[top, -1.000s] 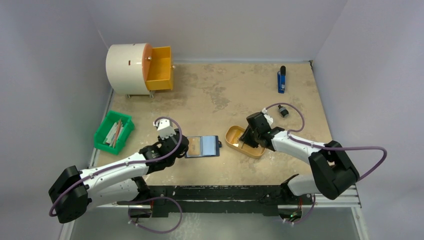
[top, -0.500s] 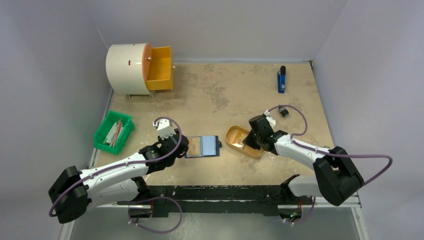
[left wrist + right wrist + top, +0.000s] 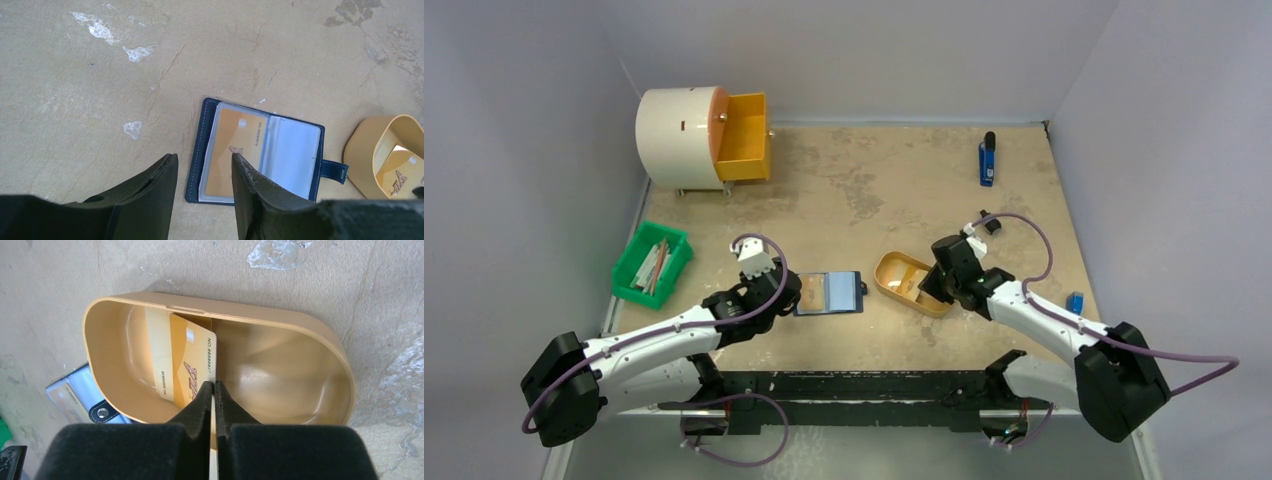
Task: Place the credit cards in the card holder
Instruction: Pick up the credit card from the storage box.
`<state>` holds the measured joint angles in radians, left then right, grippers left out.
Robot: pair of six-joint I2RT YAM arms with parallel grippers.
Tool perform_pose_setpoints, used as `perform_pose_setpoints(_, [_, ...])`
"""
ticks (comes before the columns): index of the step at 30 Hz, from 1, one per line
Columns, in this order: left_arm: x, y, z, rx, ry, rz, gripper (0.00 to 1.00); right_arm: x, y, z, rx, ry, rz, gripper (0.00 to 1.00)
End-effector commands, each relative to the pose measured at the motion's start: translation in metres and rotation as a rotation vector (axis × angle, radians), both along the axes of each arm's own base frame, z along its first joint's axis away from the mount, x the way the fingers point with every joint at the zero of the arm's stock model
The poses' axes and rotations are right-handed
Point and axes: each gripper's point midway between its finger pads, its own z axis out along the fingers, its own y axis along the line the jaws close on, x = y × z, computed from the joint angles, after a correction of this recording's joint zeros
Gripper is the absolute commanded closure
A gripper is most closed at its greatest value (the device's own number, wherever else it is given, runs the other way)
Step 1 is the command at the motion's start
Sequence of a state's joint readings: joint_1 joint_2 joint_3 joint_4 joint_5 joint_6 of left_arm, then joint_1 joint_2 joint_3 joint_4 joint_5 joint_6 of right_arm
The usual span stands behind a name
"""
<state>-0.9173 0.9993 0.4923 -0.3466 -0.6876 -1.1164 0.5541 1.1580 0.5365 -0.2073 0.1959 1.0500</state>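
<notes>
The card holder (image 3: 829,292) lies open on the table, navy with pale inner pockets, and an orange-tan credit card (image 3: 235,150) sits in its left pocket. My left gripper (image 3: 786,297) is open and empty just left of it, and its fingertips (image 3: 170,162) stand over the holder's near left corner (image 3: 202,157). My right gripper (image 3: 214,385) is shut on the near edge of a tan credit card (image 3: 192,360) that stands tilted inside the orange oval tray (image 3: 300,320). A second pale card (image 3: 157,355) leans behind it in the tray.
The tray (image 3: 886,262) sits just right of the holder's snap tab (image 3: 332,170). A green bin of sticks (image 3: 652,263) is at the left. A white drum with an open orange drawer (image 3: 694,124) is at the back left. A blue object (image 3: 987,160) lies at the back right.
My right arm has swung to the right and its wrist has drawn back toward the tray's right end, still over the tray. The left arm and the card holder have not moved.
</notes>
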Motion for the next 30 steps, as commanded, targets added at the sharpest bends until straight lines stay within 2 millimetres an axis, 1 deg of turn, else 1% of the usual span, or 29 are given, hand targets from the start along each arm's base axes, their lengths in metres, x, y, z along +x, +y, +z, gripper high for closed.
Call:
perform_pose_setpoints(1, [0.005, -0.002, 0.01, -0.026, -0.032, 0.02, 0.57, -0.002, -0.008, 0.011, -0.027, -0.003, -0.009, 1.0])
perform_pose_setpoints(12, [0.006, -0.002, 0.011, -0.027, -0.035, 0.023, 0.57, 0.01, 0.02, 0.059, 0.114, -0.085, 0.054, 1.0])
perform_pose_setpoints(17, [0.006, -0.001, 0.012, -0.026, -0.036, 0.024, 0.57, 0.014, 0.026, 0.067, 0.125, -0.085, 0.064, 1.0])
perform_pose_setpoints(22, [0.005, 0.001, 0.013, -0.023, -0.04, 0.029, 0.57, 0.014, 0.026, 0.075, 0.133, -0.087, 0.052, 1.0])
perform_pose_setpoints(26, [0.006, 0.004, 0.017, -0.013, -0.047, 0.035, 0.57, 0.013, 0.023, 0.094, 0.146, -0.095, 0.025, 1.0])
perform_pose_setpoints(30, [0.008, 0.008, 0.028, 0.0, -0.069, 0.052, 0.57, 0.01, 0.029, 0.124, 0.227, -0.109, 0.001, 1.0])
